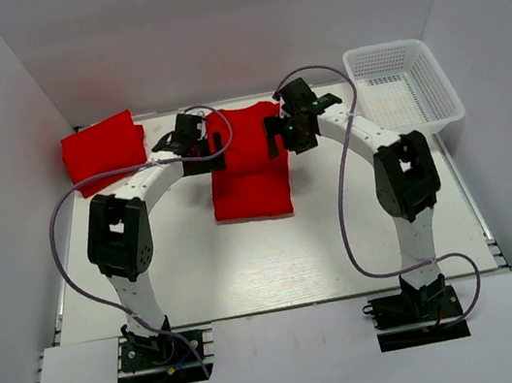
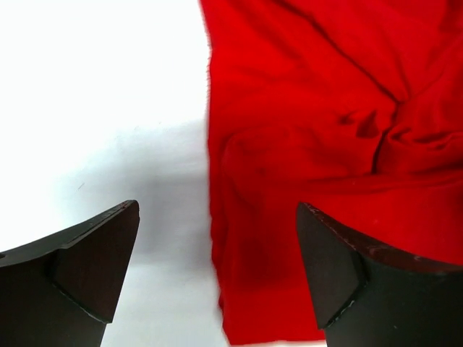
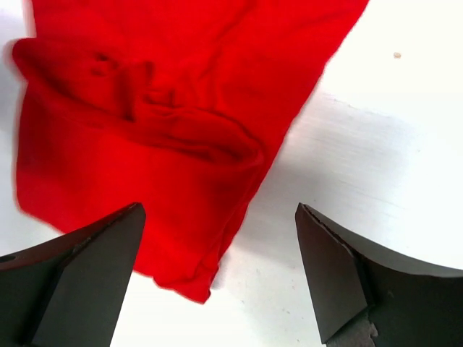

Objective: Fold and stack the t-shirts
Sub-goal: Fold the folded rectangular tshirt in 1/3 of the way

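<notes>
While left pincer (image 2: 217,210) and right pincer (image 3: 218,210) gape, creased red cloth t-shirt (image 1: 248,168) (soft, oblong) between them.

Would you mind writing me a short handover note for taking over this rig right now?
Left gripper: open, empty, at the left edge of the centre t-shirt.
Right gripper: open, empty, at its right edge.
Folded t-shirt: far left of the table; done.
Centre t-shirt: partly folded, rumpled.
Left: probably finish folding it, then stack it on the folded one.
</notes>
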Controlling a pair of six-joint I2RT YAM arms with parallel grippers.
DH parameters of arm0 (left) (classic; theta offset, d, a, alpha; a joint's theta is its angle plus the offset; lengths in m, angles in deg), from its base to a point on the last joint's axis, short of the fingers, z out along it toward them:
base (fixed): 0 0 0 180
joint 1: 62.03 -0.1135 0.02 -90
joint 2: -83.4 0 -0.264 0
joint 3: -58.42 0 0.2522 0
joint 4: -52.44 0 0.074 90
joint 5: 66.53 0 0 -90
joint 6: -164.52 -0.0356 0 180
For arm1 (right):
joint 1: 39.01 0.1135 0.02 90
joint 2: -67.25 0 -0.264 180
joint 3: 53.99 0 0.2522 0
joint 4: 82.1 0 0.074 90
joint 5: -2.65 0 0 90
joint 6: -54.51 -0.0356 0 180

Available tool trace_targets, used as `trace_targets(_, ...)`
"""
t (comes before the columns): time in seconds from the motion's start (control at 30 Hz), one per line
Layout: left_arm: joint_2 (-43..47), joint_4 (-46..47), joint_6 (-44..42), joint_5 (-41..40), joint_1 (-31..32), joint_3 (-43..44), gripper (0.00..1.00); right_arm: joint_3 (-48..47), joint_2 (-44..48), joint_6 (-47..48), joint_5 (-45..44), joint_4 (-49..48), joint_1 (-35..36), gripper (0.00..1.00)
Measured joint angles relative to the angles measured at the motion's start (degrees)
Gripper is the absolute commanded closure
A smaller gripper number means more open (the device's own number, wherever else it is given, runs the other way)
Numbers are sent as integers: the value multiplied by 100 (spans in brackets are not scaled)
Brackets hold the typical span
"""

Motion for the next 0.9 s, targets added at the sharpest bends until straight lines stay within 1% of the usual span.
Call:
trace_targets(0.1, 448, -109, 39, -116, -26, -238, 0, 490, 601, 164, 7, -149, 15, 10)
trace_targets(0.2, 1239, -177, 140, -175, -33, -769, 0, 927, 1145, 348, 155, -275, 57, 10)
trace_targets(0.33, 2251, -197, 291, -173, -35, -1486, 0, 1416, 1495, 533, 553, -581, 201, 10)
trace_targets(0.43, 2640, -260, 393, -184, -35, -1926, 0, 1421, 1305, 629, 883, -732, 396, 10)
trace_targets(0.57, 2671, -428, 505, -232, -35, -2286, 0, 1069, 719, 643, 1235, -813, 616, 10)
trace_targets(0.73, 2671, -599, 610, -238, -35, -2459, 0, 424, -129, 525, 1598, -1082, 675, 10)
trace_targets(0.9, 2671, -623, 675, -146, -35, -2470, 0, -55, -688, 382, 1545, -1279, 649, 10)
